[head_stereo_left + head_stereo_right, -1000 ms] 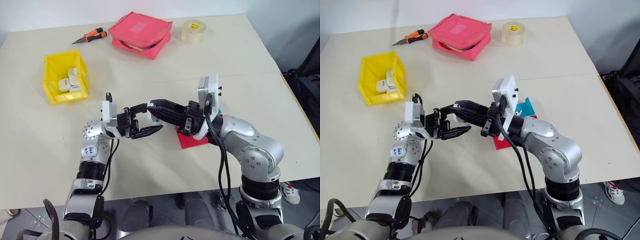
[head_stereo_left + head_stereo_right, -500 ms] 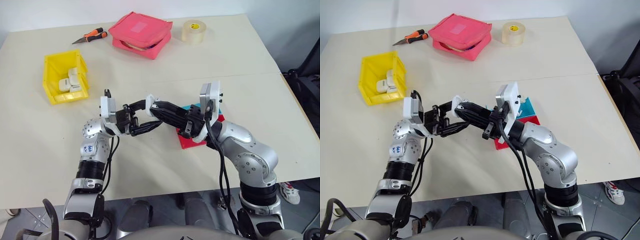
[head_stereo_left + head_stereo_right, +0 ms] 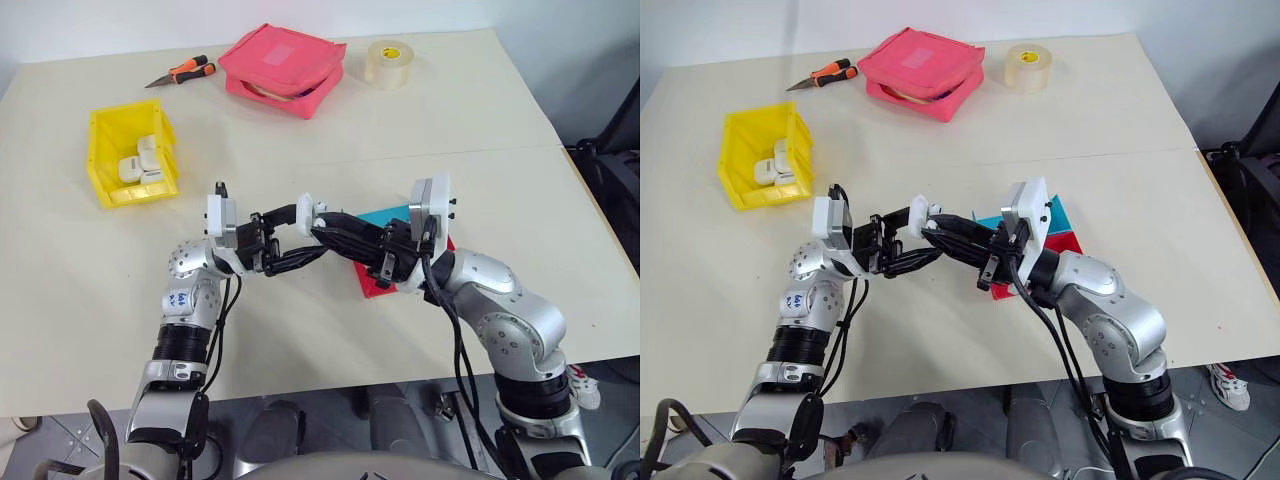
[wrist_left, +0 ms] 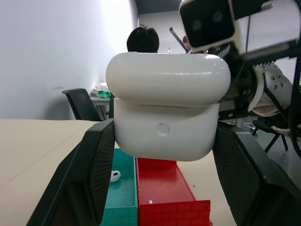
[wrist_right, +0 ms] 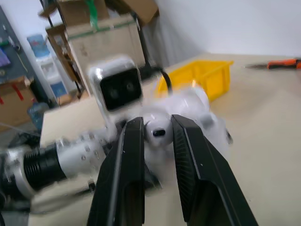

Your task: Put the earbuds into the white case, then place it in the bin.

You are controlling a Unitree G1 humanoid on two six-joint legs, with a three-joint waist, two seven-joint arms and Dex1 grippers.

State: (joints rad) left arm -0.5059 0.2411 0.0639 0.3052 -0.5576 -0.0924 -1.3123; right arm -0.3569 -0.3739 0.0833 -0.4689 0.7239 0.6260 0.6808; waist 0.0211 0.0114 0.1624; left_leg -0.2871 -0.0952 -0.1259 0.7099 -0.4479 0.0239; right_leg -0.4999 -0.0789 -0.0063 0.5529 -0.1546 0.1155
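My left claw [image 3: 300, 240] is clamped on the white case [image 4: 165, 115], one finger on each side, holding it up off the table [image 3: 480, 110] in front of me; in the left wrist view the lid is swung open, tipped back toward the camera; my right claw [image 3: 325, 232] reaches across to meet it, fingers narrow, tips at the case, and in the right wrist view something small and white sits between them, too blurred for me to call it an earbud or the case itself.

Below, the teal tray [image 4: 120, 197] and the red tray [image 4: 162, 188] lie side by side near my right arm; one earbud [image 4: 114, 176] lies in the teal tray, and a tiny white speck in the red tray is too small to name; so, as I judge it, at least one earbud is not yet in the case, and the loading step is not finished.

The yellow bin [image 3: 131, 155] stands well apart on my left with a few white things already inside; what is left is to finish filling and closing the case, then carry it over and drop it in.

The pink pouch [image 3: 282, 68], the tape roll [image 3: 386, 62] and the orange cutter [image 3: 180, 72] lie along the far edge, untouched.
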